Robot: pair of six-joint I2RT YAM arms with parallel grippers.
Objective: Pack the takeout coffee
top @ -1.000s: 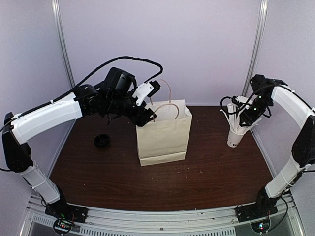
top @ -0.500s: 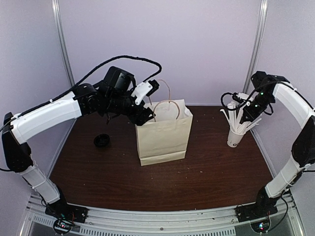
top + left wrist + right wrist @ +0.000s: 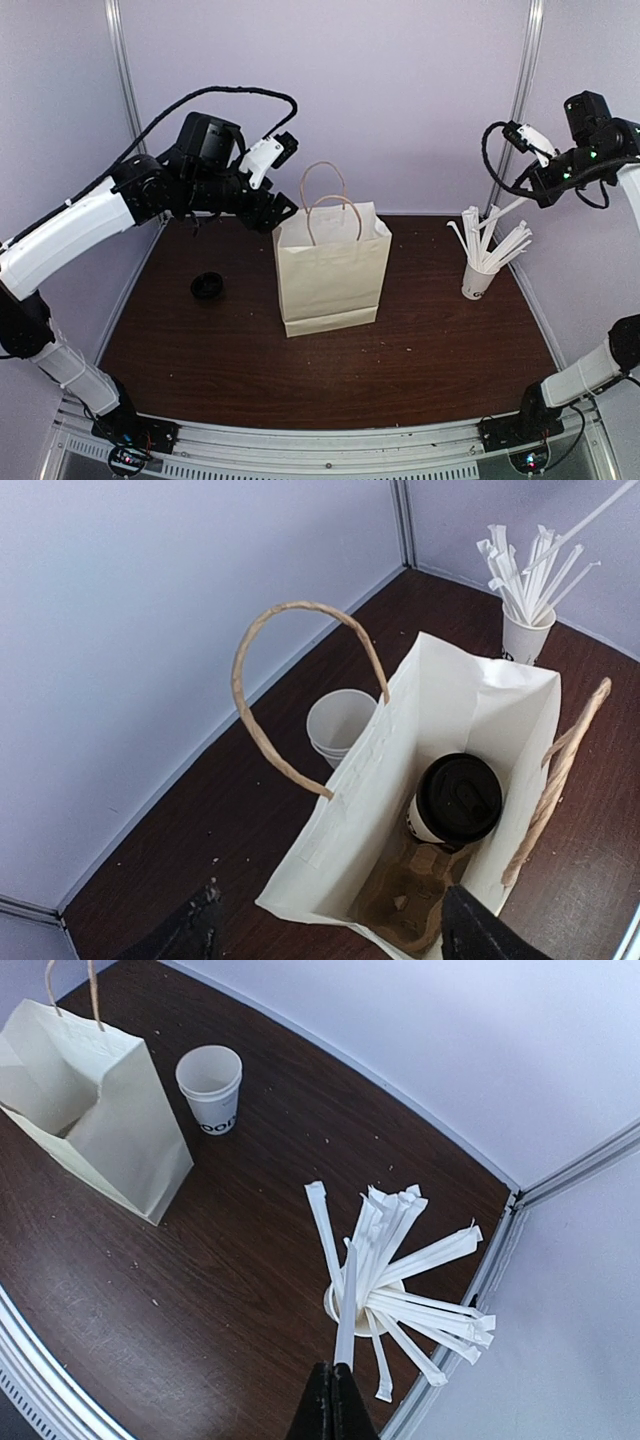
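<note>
Paper bag (image 3: 330, 280) is standing open and upright. Left gripper (image 3: 272, 212) is hovering over the bag's left edge, fingers (image 3: 480, 935) spread, gripping nothing. Right gripper (image 3: 333, 1400), high to the bag's right, is pinching one wrapped straw (image 3: 345, 1310) above the straw cup (image 3: 478, 282). Inside the bag, a lidded takeout coffee (image 3: 458, 800) is sitting on a brown pulp carrier (image 3: 405, 895). An unlidded cup (image 3: 210, 1085) is standing just behind the bag; a black lid (image 3: 207, 287) is lying to its left.
</note>
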